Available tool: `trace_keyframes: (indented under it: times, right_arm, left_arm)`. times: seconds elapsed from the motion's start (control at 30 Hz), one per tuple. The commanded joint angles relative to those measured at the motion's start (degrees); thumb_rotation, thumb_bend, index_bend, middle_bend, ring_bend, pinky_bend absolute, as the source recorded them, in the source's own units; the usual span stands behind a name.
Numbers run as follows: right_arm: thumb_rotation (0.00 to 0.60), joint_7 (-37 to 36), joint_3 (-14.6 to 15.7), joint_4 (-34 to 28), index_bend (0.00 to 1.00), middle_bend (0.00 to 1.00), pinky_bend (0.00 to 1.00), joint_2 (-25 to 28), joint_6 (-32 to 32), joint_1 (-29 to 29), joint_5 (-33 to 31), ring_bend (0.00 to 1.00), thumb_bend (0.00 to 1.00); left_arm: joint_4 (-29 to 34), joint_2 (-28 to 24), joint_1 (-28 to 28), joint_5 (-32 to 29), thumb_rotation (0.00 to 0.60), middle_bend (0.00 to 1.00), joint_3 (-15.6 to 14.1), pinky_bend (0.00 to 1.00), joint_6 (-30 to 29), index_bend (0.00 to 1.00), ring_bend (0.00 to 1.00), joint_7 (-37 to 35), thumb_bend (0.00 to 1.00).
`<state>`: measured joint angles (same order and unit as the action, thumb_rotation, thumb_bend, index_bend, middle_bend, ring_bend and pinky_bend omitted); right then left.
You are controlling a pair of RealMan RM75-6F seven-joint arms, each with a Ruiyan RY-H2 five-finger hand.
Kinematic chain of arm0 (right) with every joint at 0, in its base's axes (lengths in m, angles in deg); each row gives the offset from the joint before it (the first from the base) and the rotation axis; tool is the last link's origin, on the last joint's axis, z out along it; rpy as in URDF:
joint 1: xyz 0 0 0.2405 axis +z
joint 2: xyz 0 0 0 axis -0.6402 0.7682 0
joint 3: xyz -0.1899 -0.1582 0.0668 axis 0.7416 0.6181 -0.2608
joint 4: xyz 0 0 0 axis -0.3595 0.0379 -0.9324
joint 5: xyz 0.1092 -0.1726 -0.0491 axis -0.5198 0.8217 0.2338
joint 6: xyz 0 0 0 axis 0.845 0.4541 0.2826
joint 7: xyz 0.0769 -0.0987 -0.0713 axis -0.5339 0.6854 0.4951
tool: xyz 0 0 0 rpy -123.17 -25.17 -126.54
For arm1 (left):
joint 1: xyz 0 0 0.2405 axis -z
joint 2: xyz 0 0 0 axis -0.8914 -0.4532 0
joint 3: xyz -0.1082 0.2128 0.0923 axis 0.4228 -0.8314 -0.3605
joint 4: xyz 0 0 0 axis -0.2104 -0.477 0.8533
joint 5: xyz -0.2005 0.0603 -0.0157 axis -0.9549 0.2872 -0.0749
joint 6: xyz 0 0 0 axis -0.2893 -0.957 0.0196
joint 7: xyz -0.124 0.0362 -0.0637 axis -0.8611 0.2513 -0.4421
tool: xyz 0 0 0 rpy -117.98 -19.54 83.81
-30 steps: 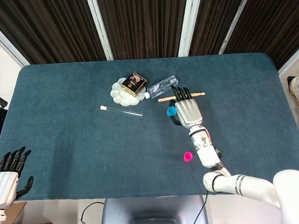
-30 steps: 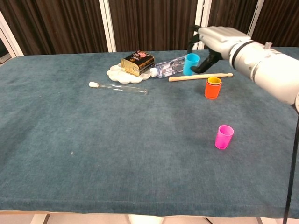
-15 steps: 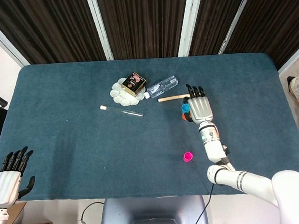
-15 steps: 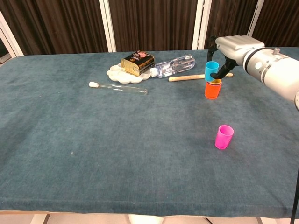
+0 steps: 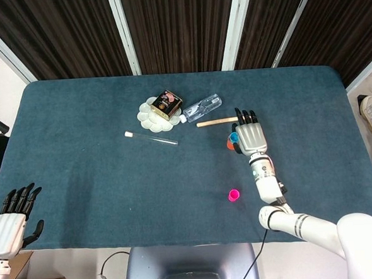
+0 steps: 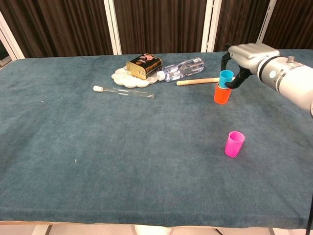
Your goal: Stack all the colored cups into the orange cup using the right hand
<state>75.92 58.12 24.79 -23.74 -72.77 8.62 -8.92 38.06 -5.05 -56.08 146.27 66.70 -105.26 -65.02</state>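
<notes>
The right hand [image 6: 244,56] pinches the blue cup [image 6: 226,79], which sits partly down inside the orange cup [image 6: 221,95] near the back right of the blue table [image 6: 122,147], just in front of the wooden stick [image 6: 198,81]. The pink cup [image 6: 234,143] stands alone, well apart and nearer the front edge. The left hand [image 5: 11,220] hangs off the table's front left corner, empty, fingers straight and slightly spread.
</notes>
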Motion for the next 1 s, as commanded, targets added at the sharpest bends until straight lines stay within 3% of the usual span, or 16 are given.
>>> trace_keyframes:
  times: [0.03,0.13,0.2,0.37,0.53,0.7,1.0]
  right_arm:
    - [0.600,0.35,0.57,-1.96,0.29,0.01,0.00,1.32,0.35,-0.52,0.20,0.00,0.47]
    - [0.600,-0.43,1.49,-6.27,0.16,0.00,0.00,3.66,-0.49,-1.62,2.13,0.00,0.47]
    - [0.600,-1.47,2.47,-10.05,0.14,0.00,0.00,5.59,-1.49,-2.67,4.41,0.00,0.47]
    - [0.600,-4.73,7.77,-23.64,0.17,0.00,0.00,12.09,-4.47,-6.44,14.07,0.00,0.47]
    - [0.600,-7.61,13.99,-34.50,0.26,0.00,0.00,18.08,-1.55,-8.51,20.68,0.00,0.47]
    - [0.600,-6.60,17.70,-36.73,0.29,0.00,0.00,19.48,0.24,-9.30,23.32,0.00,0.47]
    - [0.600,-5.03,19.20,-33.83,0.37,0.00,0.00,18.38,0.56,-10.46,23.75,0.00,0.47]
  left_arm:
    - [-0.04,0.01,0.04,-0.03,0.600,0.00,0.01,0.06,0.07,0.00,0.00,0.00,0.42]
    - [-0.01,0.02,0.07,-0.03,0.600,0.00,-0.01,0.06,0.12,0.00,0.00,0.04,0.42]
    - [0.02,0.01,0.03,0.02,0.600,0.00,-0.02,0.06,0.03,0.00,0.00,0.05,0.42]
    - [0.02,0.10,-0.02,0.03,0.600,0.00,-0.03,0.06,-0.08,0.00,0.00,0.25,0.42]
    - [0.18,0.26,-0.02,0.19,0.600,0.00,-0.16,0.06,-0.05,0.00,0.00,0.76,0.42]
    - [0.32,0.27,-0.22,0.64,0.600,0.00,-0.34,0.06,-0.53,0.00,0.00,0.91,0.42]
    - [0.25,0.08,-0.40,1.01,0.600,0.00,-0.46,0.06,-0.94,0.00,0.00,0.36,0.42]
